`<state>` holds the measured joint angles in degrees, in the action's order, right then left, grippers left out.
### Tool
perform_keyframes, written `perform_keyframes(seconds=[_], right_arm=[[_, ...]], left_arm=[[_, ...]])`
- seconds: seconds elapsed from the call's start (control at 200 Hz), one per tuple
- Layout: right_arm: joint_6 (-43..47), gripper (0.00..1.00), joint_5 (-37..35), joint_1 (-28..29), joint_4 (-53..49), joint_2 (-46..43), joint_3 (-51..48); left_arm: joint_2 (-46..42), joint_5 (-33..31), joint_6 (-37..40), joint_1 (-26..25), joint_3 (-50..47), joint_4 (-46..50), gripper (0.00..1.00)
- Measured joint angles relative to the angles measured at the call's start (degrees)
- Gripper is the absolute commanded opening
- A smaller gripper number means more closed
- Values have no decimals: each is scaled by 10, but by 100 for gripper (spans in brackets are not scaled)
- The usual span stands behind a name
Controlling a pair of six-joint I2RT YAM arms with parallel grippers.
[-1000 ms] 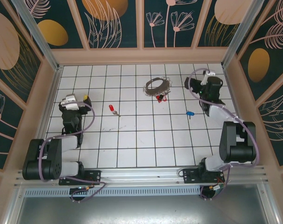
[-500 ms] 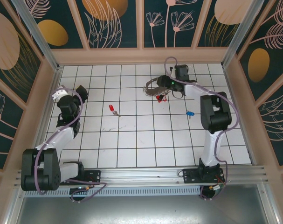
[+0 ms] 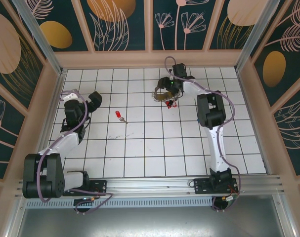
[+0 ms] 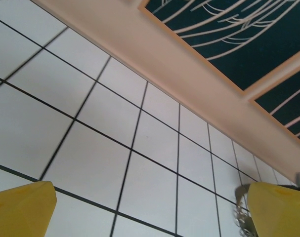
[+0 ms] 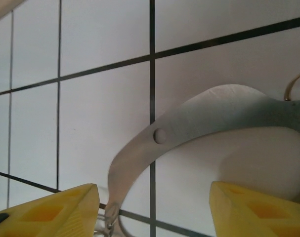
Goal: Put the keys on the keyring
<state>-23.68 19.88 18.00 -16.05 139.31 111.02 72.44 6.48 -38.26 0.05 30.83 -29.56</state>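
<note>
1. The keyring [image 3: 161, 96] lies on the white tiled counter [image 3: 154, 148] at about 12 o'clock from its middle. The right gripper [image 3: 165, 85] hangs over the ring's far edge.
2. Seen from the right wrist, the keyring's flat grey band [image 5: 189, 123] curves between the two yellow fingertips [image 5: 46, 212] of the right gripper [image 5: 152, 212]. The jaws stand partly apart, with bare tile showing between them and nothing clamped. The band's lower end is just beside the 7 o'clock fingertip.
3. A red key [image 3: 120, 115] lies alone at 9 o'clock from the counter's middle, at 4 o'clock from the left gripper [image 3: 94, 98] and apart from it.
4. A second red key [image 3: 170, 102] sits at 5 o'clock of the keyring, against its fringe.
5. The left gripper [image 4: 150, 217] has its jaws wide and holds nothing.
6. The right arm [image 3: 209, 111] stretches over the counter at 4 o'clock from the keyring.
</note>
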Motion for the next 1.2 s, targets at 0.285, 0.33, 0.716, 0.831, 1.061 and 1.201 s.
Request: perform_keyframes(seconds=[0.285, 0.33, 0.716, 0.831, 1.061, 1.201], right_arm=[[24, 61, -3, 18, 6, -36, -63], [25, 61, -2, 23, 17, -58, -101], [-69, 56, 13, 125, 148, -295, -480], [-98, 55, 9, 139, 156, -343, -525], [-85, 50, -1, 66, 158, -456, -556], [-65, 49, 32, -20, 151, -474, -591]], left_arm=[[-2, 54, -5, 0, 0, 3, 99], [-2, 64, -9, 0, 0, 3, 98], [25, 127, -23, -82, -8, 3, 93], [70, 149, -23, -125, 10, 7, 87], [169, 173, -14, -213, 94, 50, 82], [203, 173, -15, -253, 108, 74, 80]])
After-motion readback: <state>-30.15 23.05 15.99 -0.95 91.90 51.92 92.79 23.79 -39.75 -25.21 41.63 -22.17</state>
